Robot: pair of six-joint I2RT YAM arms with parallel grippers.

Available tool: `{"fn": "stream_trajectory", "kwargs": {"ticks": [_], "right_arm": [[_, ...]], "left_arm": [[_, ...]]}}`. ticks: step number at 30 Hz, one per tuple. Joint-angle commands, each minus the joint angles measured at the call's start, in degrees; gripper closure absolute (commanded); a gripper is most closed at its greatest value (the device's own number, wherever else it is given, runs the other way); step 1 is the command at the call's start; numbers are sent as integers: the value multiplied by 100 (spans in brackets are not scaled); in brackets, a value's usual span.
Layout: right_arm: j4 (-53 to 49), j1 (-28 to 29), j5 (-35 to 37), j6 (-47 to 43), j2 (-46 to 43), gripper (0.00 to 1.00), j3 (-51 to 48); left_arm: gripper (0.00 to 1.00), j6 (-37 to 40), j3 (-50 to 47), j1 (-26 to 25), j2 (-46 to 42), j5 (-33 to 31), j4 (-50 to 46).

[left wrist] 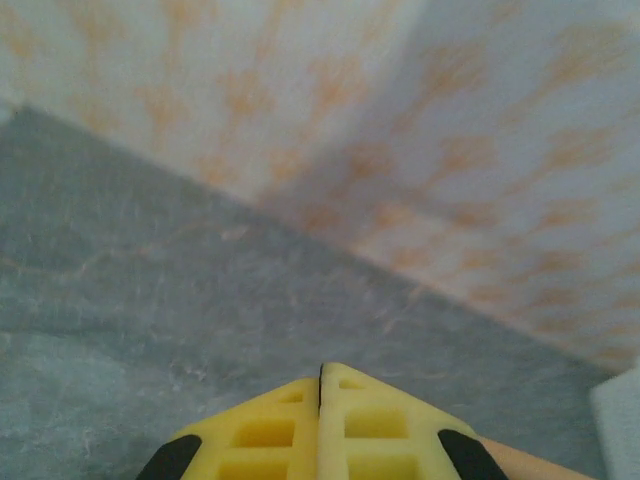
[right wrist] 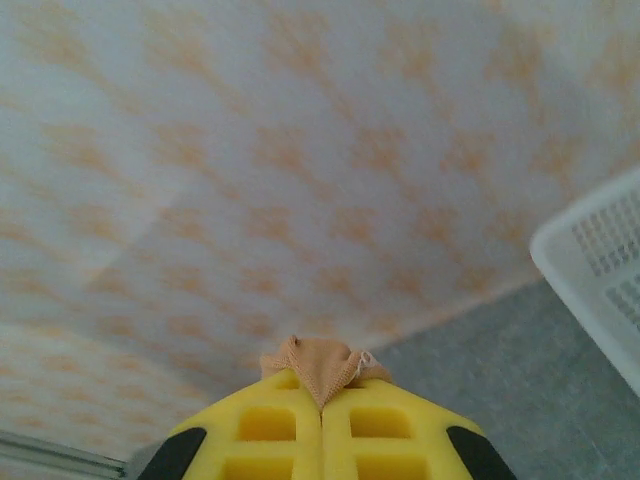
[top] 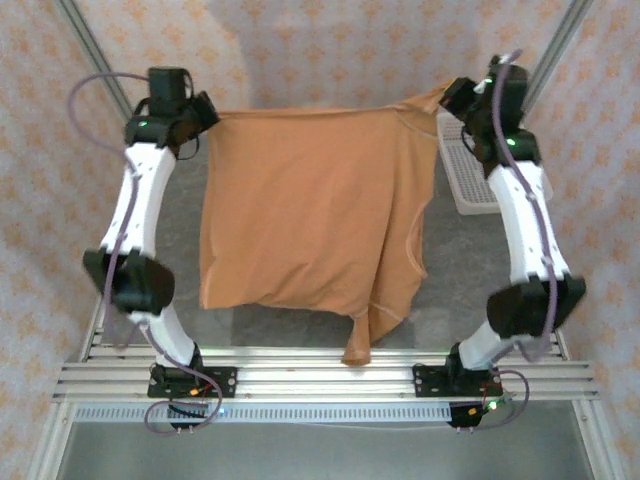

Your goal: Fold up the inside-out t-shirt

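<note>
The tan t-shirt (top: 310, 210) hangs stretched between both arms over the grey table (top: 460, 260), its top edge taut at the far side. Its lower part sags toward the near rail, and a sleeve (top: 358, 342) droops over the rail. My left gripper (top: 203, 117) is shut on the shirt's top left corner. In the left wrist view the yellow fingers (left wrist: 322, 368) press together, and a strip of tan cloth (left wrist: 520, 462) shows beside them. My right gripper (top: 452, 98) is shut on the top right corner, where a tuft of cloth (right wrist: 318, 362) pokes out past the fingertips (right wrist: 321, 398).
A white mesh basket (top: 466, 172) stands on the table at the right, just under my right arm, and its corner (right wrist: 600, 265) shows in the right wrist view. Patterned curtain walls (top: 330, 50) close in the back and sides. The aluminium rail (top: 320, 378) runs along the near edge.
</note>
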Motion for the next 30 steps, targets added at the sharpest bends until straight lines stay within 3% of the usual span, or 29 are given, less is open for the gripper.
{"fn": "stream_trajectory", "kwargs": {"ticks": [1,3,5,7,10,14,19,24,27,30], "right_arm": [[56,22,-55,285,1307,86,534],[-652,27,-152,341,2174,62,1427],[-1721,106,-121,217,2974,48,2660],[-2584,237,77,14,3461,42,3565],[-3182,375,297,58,3482,40,3683],[-2963,648,337,163,2754,40,2200],[-2167,1058,307,224,1502,40,-323],[-1827,1203,486,229,358,40,-2407],[-1775,1187,714,221,-112,40,-3292],[-1737,1145,856,159,-241,40,-3862]], "left_arm": [[78,245,1039,56,1352,-181,-422],[40,316,2113,52,2315,-473,-1168],[24,303,3007,51,2887,-827,-1779],[22,215,2977,19,2855,-1036,-1937],[22,68,1520,-103,1988,-821,-1263],[23,-208,-1065,-463,577,-87,172],[24,-716,-3066,-1227,-192,662,1539],[26,-785,-3031,-1853,588,934,1817],[28,-898,-2578,-1921,1365,1195,1681],[31,-937,-2310,-1806,1849,942,1375]]}}
